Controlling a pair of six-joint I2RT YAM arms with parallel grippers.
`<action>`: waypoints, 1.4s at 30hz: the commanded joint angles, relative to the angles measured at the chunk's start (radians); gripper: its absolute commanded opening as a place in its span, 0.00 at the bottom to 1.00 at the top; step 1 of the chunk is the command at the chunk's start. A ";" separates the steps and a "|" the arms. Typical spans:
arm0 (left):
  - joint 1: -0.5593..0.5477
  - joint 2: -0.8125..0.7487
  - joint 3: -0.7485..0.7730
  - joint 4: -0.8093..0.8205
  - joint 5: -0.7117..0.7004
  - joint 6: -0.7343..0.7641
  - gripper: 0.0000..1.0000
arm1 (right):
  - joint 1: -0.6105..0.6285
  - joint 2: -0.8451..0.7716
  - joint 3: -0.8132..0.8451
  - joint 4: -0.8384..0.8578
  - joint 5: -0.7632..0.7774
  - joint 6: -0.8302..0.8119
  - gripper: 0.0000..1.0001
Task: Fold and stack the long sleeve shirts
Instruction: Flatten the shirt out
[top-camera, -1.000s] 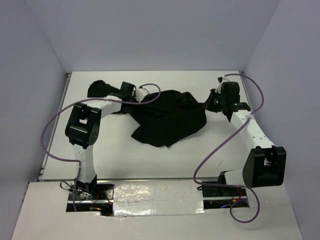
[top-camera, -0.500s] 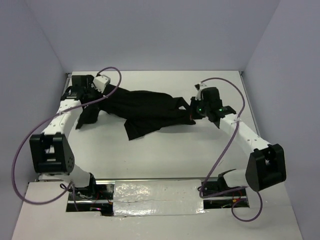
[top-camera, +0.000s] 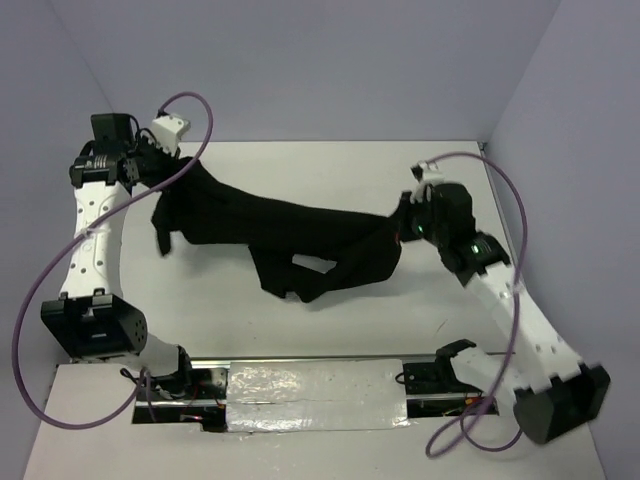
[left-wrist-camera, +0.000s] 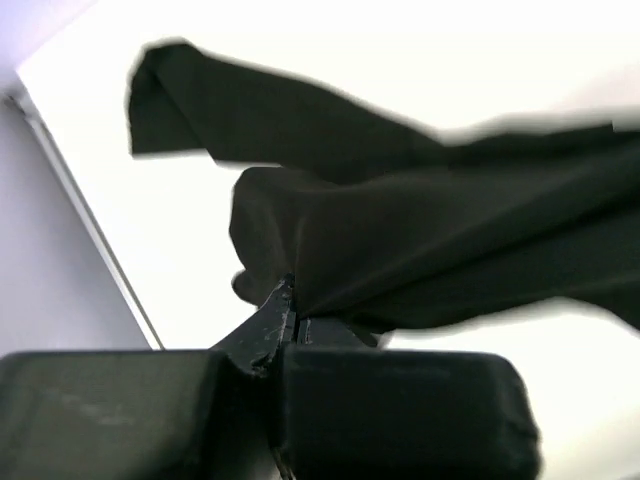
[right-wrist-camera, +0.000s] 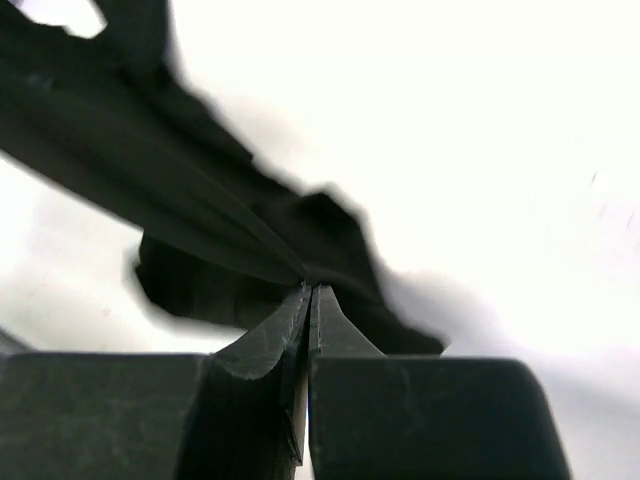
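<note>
The black long-sleeved soft-fabric shirt (top-camera: 300, 225) stretches over the white tabletop (top-camera: 330, 320) from the left gripper (top-camera: 183, 168) at the far-left corner to the right gripper (top-camera: 403, 224) at mid-right, its middle sagging toward the near edge.

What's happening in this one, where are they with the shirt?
Both arms are handling one plain black long-sleeve fabric shirt. The left hand is shut on one end near the far-left corner, and the right hand is shut on the other end at the right. The shirt hangs stretched between them, its middle sagging toward the white table, bunched and not yet folded.
</note>
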 joint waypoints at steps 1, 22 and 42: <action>-0.009 0.091 0.073 0.138 -0.012 -0.058 0.00 | -0.013 0.253 0.166 0.101 0.026 -0.099 0.00; -0.043 0.292 -0.154 0.412 -0.264 0.038 0.57 | -0.119 0.803 0.500 0.108 0.113 0.077 0.72; -0.196 0.388 -0.565 0.749 -0.377 0.368 0.55 | -0.061 1.025 0.403 0.112 0.218 0.127 0.75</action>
